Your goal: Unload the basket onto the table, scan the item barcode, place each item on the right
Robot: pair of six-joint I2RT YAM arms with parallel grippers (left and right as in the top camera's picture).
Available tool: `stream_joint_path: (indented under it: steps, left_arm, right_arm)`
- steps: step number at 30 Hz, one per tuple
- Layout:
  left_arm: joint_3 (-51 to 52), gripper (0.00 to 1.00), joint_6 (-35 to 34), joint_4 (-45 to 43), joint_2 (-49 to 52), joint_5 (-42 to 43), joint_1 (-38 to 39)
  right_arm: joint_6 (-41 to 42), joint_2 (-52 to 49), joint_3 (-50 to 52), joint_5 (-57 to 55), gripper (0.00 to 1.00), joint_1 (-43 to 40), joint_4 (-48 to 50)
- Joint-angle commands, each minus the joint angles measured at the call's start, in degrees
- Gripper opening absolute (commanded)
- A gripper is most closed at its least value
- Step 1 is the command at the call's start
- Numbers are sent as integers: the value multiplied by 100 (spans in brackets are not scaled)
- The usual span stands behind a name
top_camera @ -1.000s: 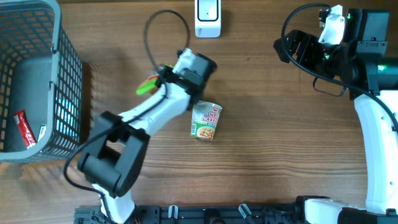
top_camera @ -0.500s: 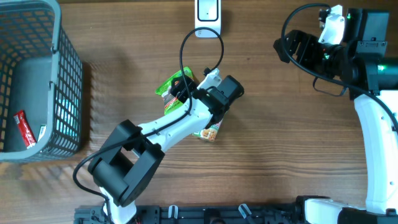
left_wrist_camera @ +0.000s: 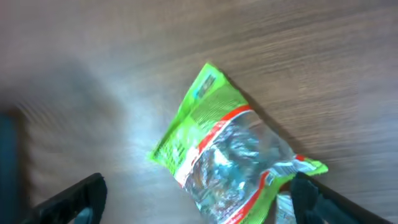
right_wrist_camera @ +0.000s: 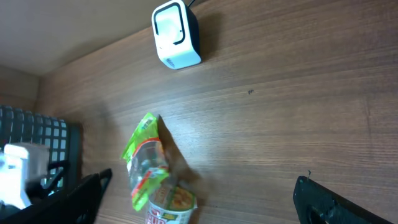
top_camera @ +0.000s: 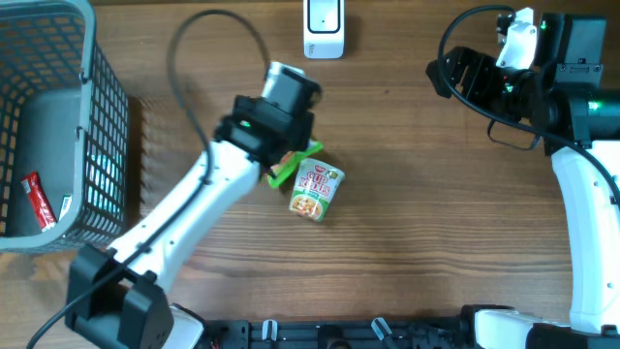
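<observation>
A green snack bag [left_wrist_camera: 224, 149] lies on the wooden table, its clear window facing up. My left gripper [left_wrist_camera: 196, 202] hangs over it, open, with its fingers [left_wrist_camera: 74, 196] spread wide to either side of the bag and not touching it. From overhead, the bag [top_camera: 291, 168] peeks out under the left wrist, right next to a cup of noodles [top_camera: 315, 190]. The white barcode scanner [top_camera: 324, 24] stands at the table's far edge. My right gripper [right_wrist_camera: 202, 202] is open and empty, held high at the far right [top_camera: 465, 73].
A grey wire basket [top_camera: 58, 126] stands at the left edge with a red packet [top_camera: 37, 202] inside. The right wrist view takes in the scanner [right_wrist_camera: 176, 34], the bag [right_wrist_camera: 146, 155] and the cup [right_wrist_camera: 168, 205].
The left arm carried the green bag right towards the noodle cup, then swung back. Its jaws opened and the bag now lies beside the noodle cup. The right arm stayed still.
</observation>
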State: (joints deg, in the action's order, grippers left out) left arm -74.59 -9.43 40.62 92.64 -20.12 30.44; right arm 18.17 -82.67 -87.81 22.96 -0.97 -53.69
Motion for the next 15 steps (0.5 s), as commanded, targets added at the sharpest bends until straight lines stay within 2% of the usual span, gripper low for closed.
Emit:
stream_joint_path:
  steps: [1, 2, 3, 4, 15]
  left_arm:
    - [122, 47, -981, 76, 177, 1351, -542]
    - [155, 18, -1134, 63, 232, 1558, -640]
    - [164, 9, -1213, 52, 321, 1794, -710]
    - [164, 4, -1207, 26, 413, 2052, -765]
    - [164, 4, -1209, -560, 1462, 2798, -767]
  right_arm:
    - [48, -39, -83, 90, 100, -17, 9]
    - [46, -39, -83, 90, 100, -17, 9]
    - [48, -39, -83, 90, 99, -17, 9]
    - [46, -39, -83, 90, 100, -17, 9]
    - [46, -39, -83, 90, 100, -17, 9]
